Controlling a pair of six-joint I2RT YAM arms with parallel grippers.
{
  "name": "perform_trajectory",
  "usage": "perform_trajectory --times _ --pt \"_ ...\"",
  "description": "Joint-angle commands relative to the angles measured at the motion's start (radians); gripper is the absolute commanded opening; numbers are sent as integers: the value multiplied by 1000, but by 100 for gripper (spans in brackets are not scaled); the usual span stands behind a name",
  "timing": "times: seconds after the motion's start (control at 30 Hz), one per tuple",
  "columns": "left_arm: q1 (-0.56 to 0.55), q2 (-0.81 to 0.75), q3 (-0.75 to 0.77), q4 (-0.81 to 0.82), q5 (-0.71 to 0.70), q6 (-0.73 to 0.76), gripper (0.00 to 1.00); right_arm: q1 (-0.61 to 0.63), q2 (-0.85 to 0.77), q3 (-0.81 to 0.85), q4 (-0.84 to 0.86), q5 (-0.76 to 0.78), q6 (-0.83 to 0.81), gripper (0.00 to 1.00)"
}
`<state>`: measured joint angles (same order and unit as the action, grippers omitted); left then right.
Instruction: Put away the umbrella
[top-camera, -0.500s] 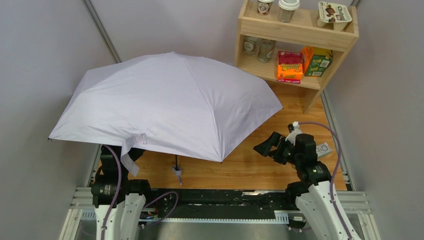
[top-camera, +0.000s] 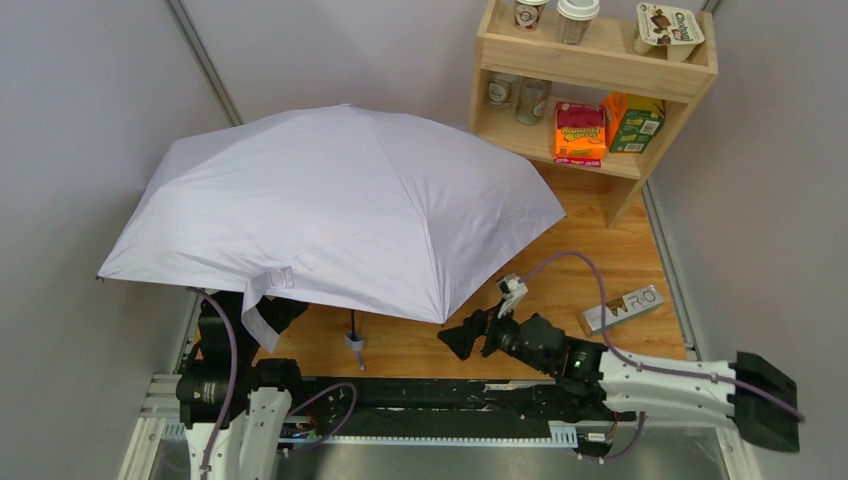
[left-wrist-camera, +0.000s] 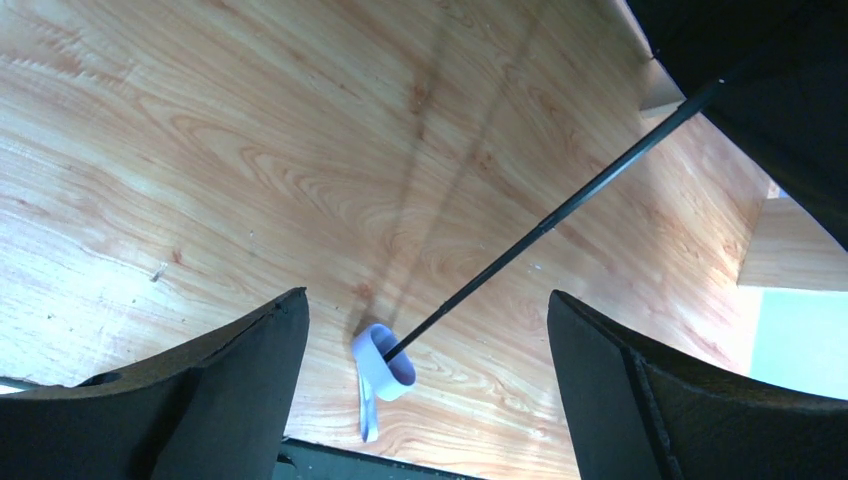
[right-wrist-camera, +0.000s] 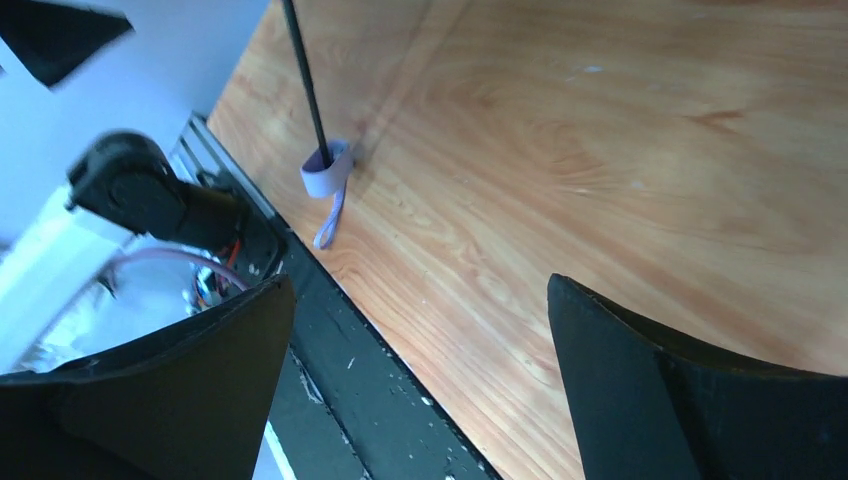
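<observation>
Your right pincer (top-camera: 458, 338) is released, its jaws spread wide with nothing between them. It hovers low over the front of the desk (top-camera: 610, 260) and points left toward the umbrella (top-camera: 340, 200). That umbrella stands fully open, and its pale lavender-white canopy (top-camera: 400, 170) covers the left and middle of the desk. A fabric strap tab (top-camera: 262, 322) dangles from the near-left edge.

From under the canopy the slim black shaft (left-wrist-camera: 560, 210) slants down to a pale lavender end piece (left-wrist-camera: 385, 362) with a small loop. This end piece appears to rest on the wood near the desk's front edge.

Your left pincer (left-wrist-camera: 425, 300) is also released and empty, tucked beneath the canopy's near-left edge. In its wrist view the end piece lies beyond the two dark fingers (left-wrist-camera: 230, 390) and touches neither.

At the back right, a wooden shelf (top-camera: 600, 60) holds cups (top-camera: 577, 18), an orange box (top-camera: 580, 132) and a green box (top-camera: 636, 122). A silver bar (top-camera: 624, 307) lies on the desk just behind your right arm.
</observation>
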<state>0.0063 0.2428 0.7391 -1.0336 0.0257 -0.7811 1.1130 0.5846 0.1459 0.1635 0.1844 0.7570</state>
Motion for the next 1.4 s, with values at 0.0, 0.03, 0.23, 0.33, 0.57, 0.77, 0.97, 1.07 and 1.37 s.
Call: perform_trajectory --times 0.0,0.03,0.23,0.33,0.57,0.77,0.97,1.07,1.37 --pt "-3 -5 63 -49 33 11 95 168 346 110 547 293 -94 100" --pt "-3 0 65 -52 39 6 95 172 453 150 615 279 -79 100" --pt "-3 44 121 -138 27 11 95 237 886 420 800 266 -122 100" --pt "-2 61 172 -241 -79 -24 96 240 1058 556 823 308 -116 100" --pt "-3 -10 233 -295 -199 -18 96 248 1313 817 847 584 -154 95" --pt "-2 -85 226 -185 -63 58 96 242 1405 972 752 725 -294 64" --pt "-2 -86 206 -112 11 65 94 223 1459 1027 743 772 -363 61" --pt "-2 -85 200 -77 46 68 93 199 1498 1078 726 741 -383 60" --pt "-3 -82 194 -39 91 114 80 173 1511 1178 613 633 -512 19"
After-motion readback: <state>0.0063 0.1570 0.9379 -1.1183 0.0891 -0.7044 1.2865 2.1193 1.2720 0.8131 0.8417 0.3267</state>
